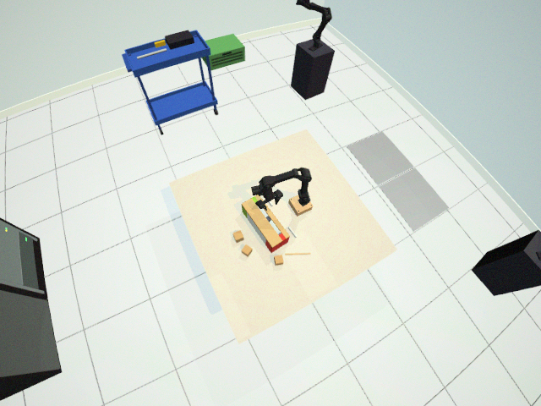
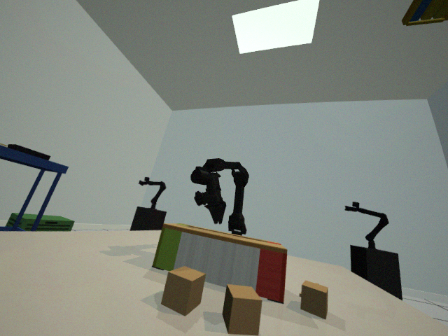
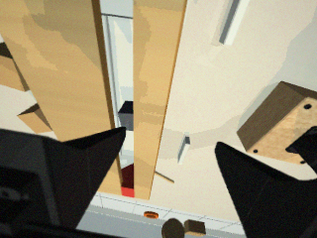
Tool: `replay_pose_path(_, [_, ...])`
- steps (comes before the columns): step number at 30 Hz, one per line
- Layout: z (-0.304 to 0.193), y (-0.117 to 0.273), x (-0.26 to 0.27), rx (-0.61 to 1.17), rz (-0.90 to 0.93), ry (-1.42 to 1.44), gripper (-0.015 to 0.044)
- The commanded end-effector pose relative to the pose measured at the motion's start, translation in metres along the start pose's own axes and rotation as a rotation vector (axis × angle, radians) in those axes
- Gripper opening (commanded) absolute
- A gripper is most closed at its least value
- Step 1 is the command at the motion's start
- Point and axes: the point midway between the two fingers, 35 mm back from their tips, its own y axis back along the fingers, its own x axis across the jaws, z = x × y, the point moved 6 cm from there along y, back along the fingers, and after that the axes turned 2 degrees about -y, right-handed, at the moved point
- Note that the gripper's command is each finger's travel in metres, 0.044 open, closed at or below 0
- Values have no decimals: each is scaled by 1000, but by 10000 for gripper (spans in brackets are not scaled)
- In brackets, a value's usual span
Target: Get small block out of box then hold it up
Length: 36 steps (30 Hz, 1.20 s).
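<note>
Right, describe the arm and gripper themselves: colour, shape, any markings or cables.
The arm is matte black all over, made of chunky rounded links, and stands on a small tan wooden base block. The gripper is black too; its two fingers are flat, angular wedges that taper to points. No cables, labels or markings show in any view.
</note>
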Motion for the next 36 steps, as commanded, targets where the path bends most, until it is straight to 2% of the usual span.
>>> replay_pose_path(1, [2,-8,0,6,-6,-7,400])
replay_pose_path(36, [22,-63,3,7,-6,-7,400])
